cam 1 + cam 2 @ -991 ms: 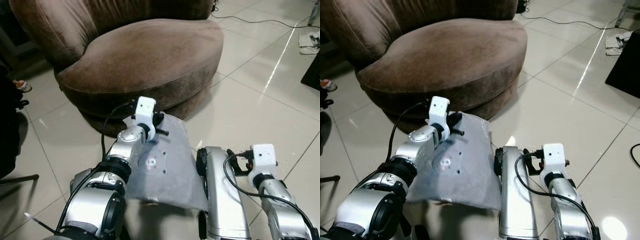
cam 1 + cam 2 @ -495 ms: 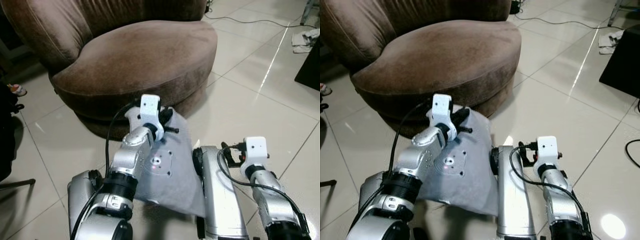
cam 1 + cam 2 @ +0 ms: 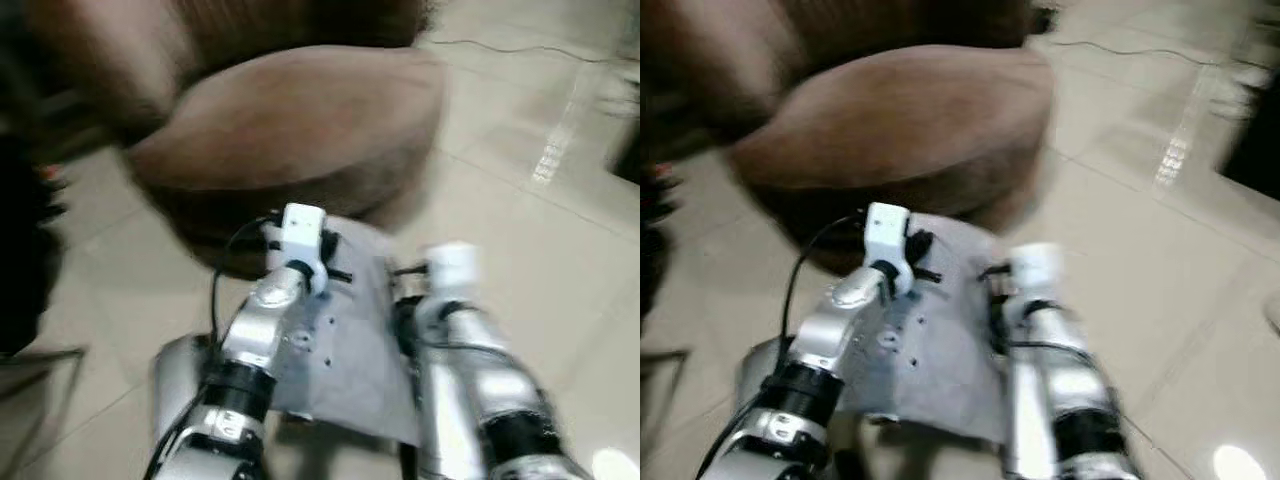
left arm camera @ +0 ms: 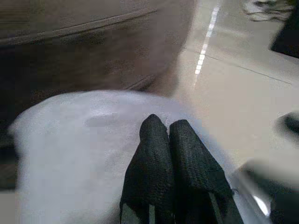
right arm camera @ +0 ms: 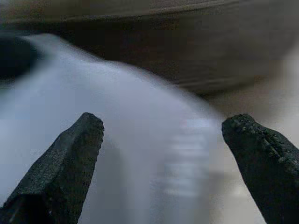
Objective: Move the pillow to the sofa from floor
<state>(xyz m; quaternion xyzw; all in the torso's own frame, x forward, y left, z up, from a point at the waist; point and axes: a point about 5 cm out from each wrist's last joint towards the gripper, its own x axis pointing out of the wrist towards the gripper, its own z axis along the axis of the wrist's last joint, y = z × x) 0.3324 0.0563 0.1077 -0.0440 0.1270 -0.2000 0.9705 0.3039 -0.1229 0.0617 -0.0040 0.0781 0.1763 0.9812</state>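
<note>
Pillow [image 3: 345,330] hung above the floor just before the sofa [image 3: 300,130]. Left gripper [image 4: 166,140] pressed together on it, right gripper [image 5: 163,154] spread wide alongside. Grasping stage; next, a firm two-sided hold, then lift higher.

One pale grey pillow [image 3: 345,330] hangs above the tiled floor [image 3: 520,230], at the foot of one brown sofa [image 3: 300,130]. Two silver arms reach toward it, each ending in one gripper: the left gripper [image 4: 164,128] and the right gripper [image 5: 168,135], two in all. Each has two black fingers, four altogether; the left pair is pressed together, the right pair stands wide apart. One thin cable [image 3: 500,47] runs across the floor's far edge. The head views are blurred, so smaller things cannot be counted
</note>
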